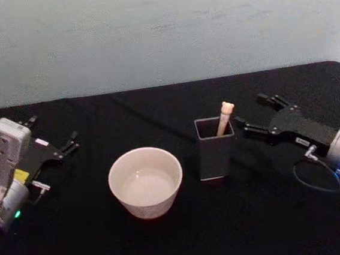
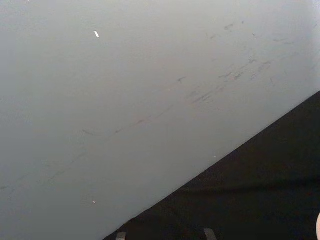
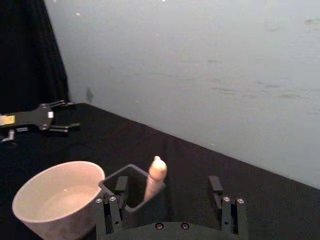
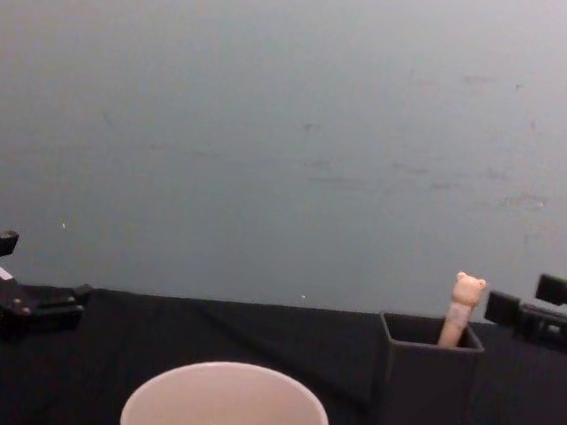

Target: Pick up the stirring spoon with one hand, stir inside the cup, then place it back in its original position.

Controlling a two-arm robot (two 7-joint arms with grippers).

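Note:
The stirring spoon (image 1: 225, 117) stands in the dark grey square holder (image 1: 215, 156), its beige bear-head handle sticking up above the rim; the bowl is hidden inside. The cream cup (image 1: 145, 181) sits just left of the holder. My right gripper (image 1: 254, 113) is open, just right of the holder at handle height, with nothing between its fingers. In the right wrist view the spoon (image 3: 155, 176) and holder (image 3: 116, 184) lie just ahead of the open right gripper (image 3: 167, 187), with the cup (image 3: 60, 200) beside them. My left gripper (image 1: 53, 131) rests open at the far left.
A black cloth covers the table (image 1: 187, 240), and a pale wall (image 1: 161, 32) rises right behind it. The chest view shows the cup (image 4: 226, 408), holder (image 4: 421, 397) and spoon handle (image 4: 462, 308) from the side, with the right gripper (image 4: 531, 300) beside the handle.

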